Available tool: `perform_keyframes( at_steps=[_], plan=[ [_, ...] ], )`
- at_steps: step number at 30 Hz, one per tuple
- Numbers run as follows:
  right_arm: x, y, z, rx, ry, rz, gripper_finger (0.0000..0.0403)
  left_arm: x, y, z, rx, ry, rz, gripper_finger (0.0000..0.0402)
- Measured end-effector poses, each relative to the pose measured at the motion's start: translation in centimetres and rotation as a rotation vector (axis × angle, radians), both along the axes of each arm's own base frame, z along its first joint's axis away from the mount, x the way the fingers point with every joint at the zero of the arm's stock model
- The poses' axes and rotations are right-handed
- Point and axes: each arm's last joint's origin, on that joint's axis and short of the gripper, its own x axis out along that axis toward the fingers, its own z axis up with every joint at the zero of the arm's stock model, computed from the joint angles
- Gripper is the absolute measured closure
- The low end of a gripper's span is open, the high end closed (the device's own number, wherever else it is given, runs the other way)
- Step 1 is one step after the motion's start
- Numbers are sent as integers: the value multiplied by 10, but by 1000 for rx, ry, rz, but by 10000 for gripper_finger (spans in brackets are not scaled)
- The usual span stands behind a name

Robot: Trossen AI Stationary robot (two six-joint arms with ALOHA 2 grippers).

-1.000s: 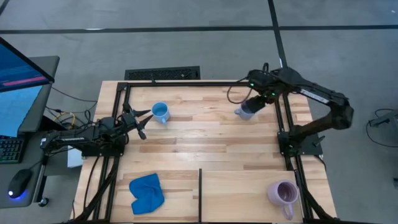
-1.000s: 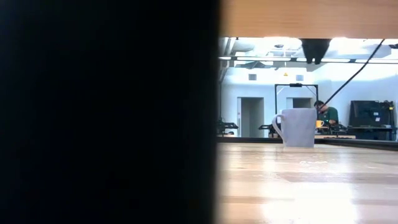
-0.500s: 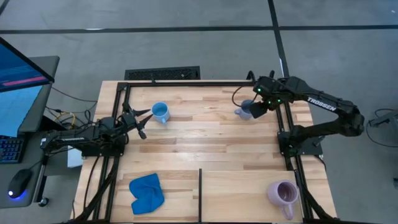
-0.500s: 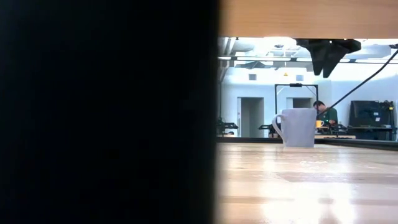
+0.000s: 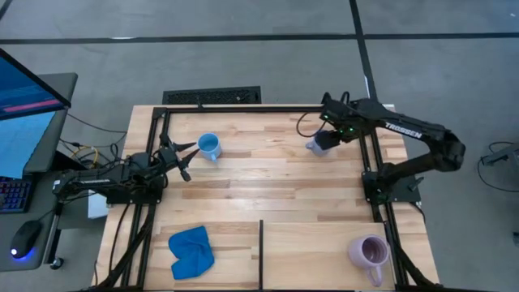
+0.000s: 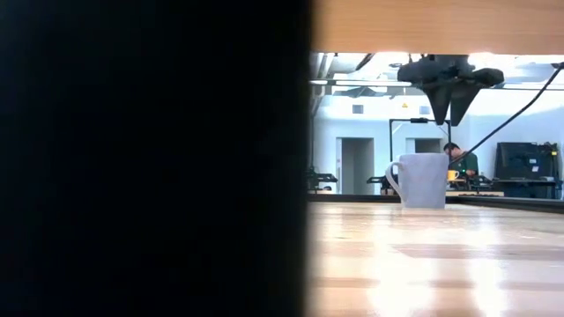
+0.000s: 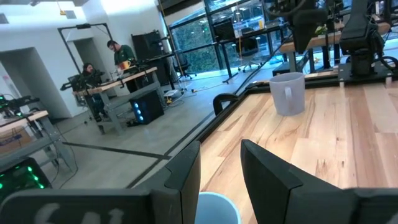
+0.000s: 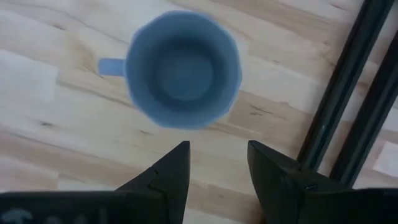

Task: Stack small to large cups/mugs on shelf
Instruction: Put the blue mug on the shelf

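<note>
Grey-blue mug below right gripper, black rail beside

Right gripper has lowered over the dull grey-blue ceramic mug, fingers now parted above it.

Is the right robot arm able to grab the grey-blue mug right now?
Probably yes. The right gripper hangs open just above the dull grey-blue ceramic mug, which stands upright on the wooden table. Nothing lies between them; only a black metal rail runs close beside.
</note>
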Motion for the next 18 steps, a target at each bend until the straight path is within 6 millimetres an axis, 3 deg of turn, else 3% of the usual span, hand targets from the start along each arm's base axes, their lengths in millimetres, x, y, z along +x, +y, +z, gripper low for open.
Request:
perform_keyframes(
  at_steps=[7,18],
  plan=[
    [8,-5,-10,19,46,40,221,0,0,0,0,0,3,294],
    [11,-7,-9,8,13,70,221,0,0,0,0,0,5,294]
  ],
)
